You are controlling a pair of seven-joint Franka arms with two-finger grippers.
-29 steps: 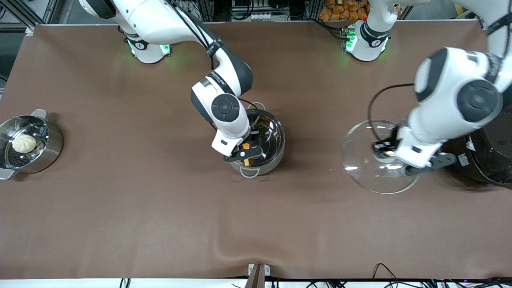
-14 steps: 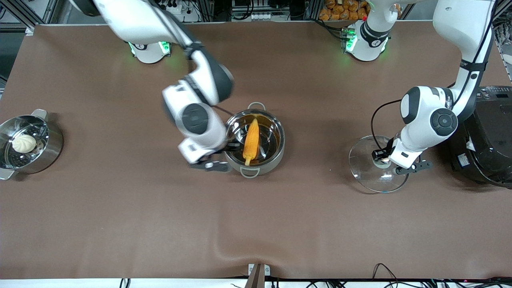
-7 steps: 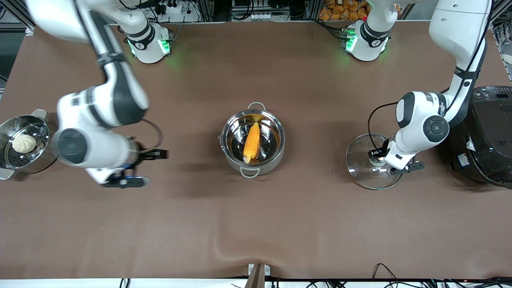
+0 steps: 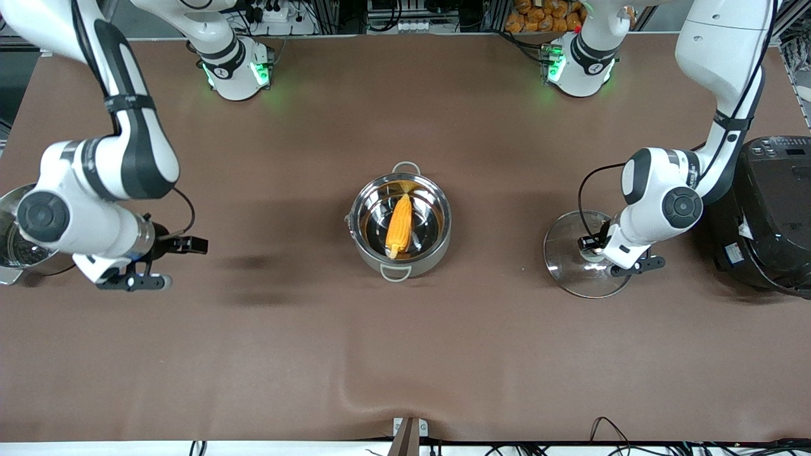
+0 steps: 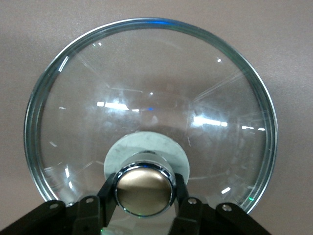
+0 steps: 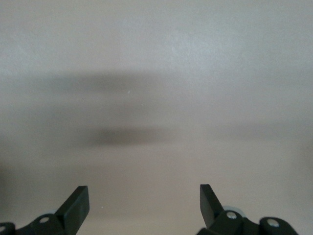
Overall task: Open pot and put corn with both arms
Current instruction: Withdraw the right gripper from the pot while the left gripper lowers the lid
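Observation:
The steel pot (image 4: 443,218) stands open at the middle of the table. The yellow-orange corn (image 4: 399,225) lies inside it, stem end toward the front camera. My right gripper (image 4: 176,263) is open and empty, above bare table between the pot and the right arm's end; the right wrist view shows its gripper (image 6: 143,196) over plain cloth. My left gripper (image 4: 595,248) is shut on the tan knob (image 5: 144,190) of the glass lid (image 4: 564,256), held level at the table toward the left arm's end. The lid (image 5: 146,88) fills the left wrist view. I cannot tell if it touches the cloth.
The steel steamer pot (image 4: 7,250) sits at the right arm's end, mostly hidden by the right arm. The black electric cooker (image 4: 770,215) stands at the left arm's end, close beside the lid. A cloth wrinkle (image 4: 374,392) runs near the front edge.
The right gripper let go of the corn in the pot and swung away toward the right arm's end. The left gripper brought the lid lower and slightly toward the pot.

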